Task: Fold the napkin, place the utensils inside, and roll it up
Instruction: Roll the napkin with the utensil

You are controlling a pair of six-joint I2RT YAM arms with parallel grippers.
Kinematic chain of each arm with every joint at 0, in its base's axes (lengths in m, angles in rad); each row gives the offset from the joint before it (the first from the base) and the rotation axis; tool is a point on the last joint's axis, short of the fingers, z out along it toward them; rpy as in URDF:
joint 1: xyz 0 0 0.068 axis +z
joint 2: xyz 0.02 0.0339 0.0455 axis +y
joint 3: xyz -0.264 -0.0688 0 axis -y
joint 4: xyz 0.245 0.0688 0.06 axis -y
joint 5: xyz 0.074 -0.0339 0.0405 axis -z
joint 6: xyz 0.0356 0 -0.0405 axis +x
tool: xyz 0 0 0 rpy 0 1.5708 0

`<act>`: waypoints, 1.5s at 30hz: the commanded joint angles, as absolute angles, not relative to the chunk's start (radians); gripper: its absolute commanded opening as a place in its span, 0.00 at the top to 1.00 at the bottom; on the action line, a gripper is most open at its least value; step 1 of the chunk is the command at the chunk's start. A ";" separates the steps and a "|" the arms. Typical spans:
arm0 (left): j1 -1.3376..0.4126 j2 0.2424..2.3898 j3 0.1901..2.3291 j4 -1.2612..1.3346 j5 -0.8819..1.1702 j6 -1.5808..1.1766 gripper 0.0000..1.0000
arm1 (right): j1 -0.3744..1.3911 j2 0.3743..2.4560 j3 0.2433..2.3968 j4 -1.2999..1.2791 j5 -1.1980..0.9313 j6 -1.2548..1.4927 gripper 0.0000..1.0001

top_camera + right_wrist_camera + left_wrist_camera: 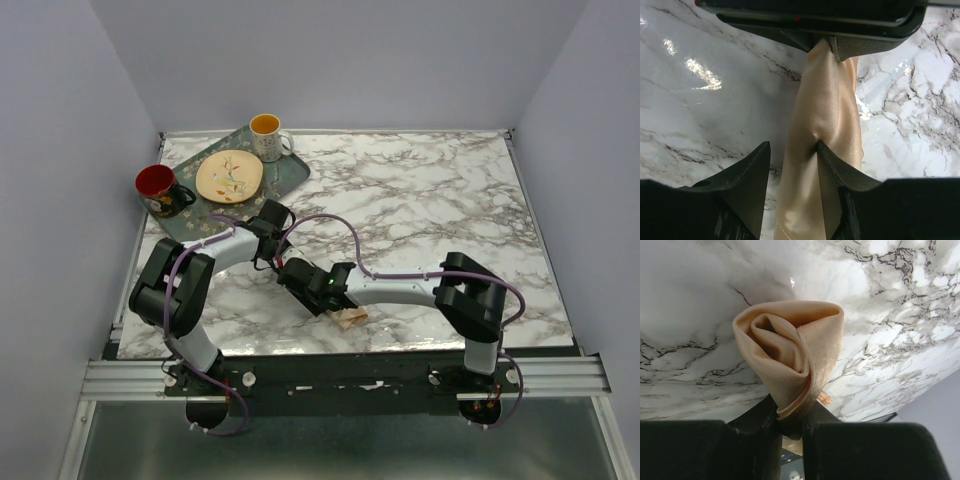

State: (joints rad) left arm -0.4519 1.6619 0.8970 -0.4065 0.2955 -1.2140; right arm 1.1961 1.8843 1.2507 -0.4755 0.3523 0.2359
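1 marble table [440, 200], 1 tray [292, 172] at its far-left corner w/ 1 plate [229, 176] + 2 mugs: red mug [158, 185], yellow mug [266, 135]. 1 napkin [790, 350], rolled, by table's near edge, mid: L gripper [790, 422] pinched on its end, R gripper [789, 146] part open, roll between fingers. Roll's inside hidden; arms cover most of it from above.

Napkin [352, 318] on table [430, 190], front centre; plate [229, 176] on tray [288, 172], far left

napkin [790, 355] peach-tan, plain, satin sheen | worktop [420, 200] white marble, grey-black veins | tray [291, 171] grey-green, small flowers | plate [229, 176] cream, floral sprig | red mug [158, 188] — dark patterned outside | white mug [266, 137] — orange inside | left claw [790, 415], right claw [792, 146] black | arms [400, 293] pale grey, black joints | cables [330, 218] purple | walls [350, 60] pale lilac
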 commanded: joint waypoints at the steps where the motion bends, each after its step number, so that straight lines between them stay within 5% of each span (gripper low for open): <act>1: -0.453 1.655 0.884 -0.399 0.348 -1.246 0.98 | 1.200 1.934 1.281 -0.495 0.465 0.252 0.51; 18: -0.433 1.647 0.868 -0.388 0.350 -1.227 1.00 | 1.226 1.867 1.246 -0.474 0.503 0.207 0.34; 25: -0.430 1.632 0.868 -0.394 0.360 -1.230 1.00 | 1.204 1.917 1.264 -0.472 0.486 0.204 0.34; 29: -0.431 1.629 0.873 -0.396 0.362 -1.233 1.00 | 1.203 1.931 1.266 -0.466 0.482 0.196 0.45; 34: -0.431 1.631 0.877 -0.396 0.361 -1.235 1.00 | 1.201 1.944 1.255 -0.457 0.469 0.204 0.75; 40: -0.428 1.634 0.865 -0.384 0.364 -1.217 0.98 | 1.158 1.905 1.226 -0.427 0.366 0.206 0.90; 45: -0.417 1.597 0.900 -0.412 0.306 -1.141 0.57 | 1.077 1.862 1.166 -0.364 0.171 0.195 0.99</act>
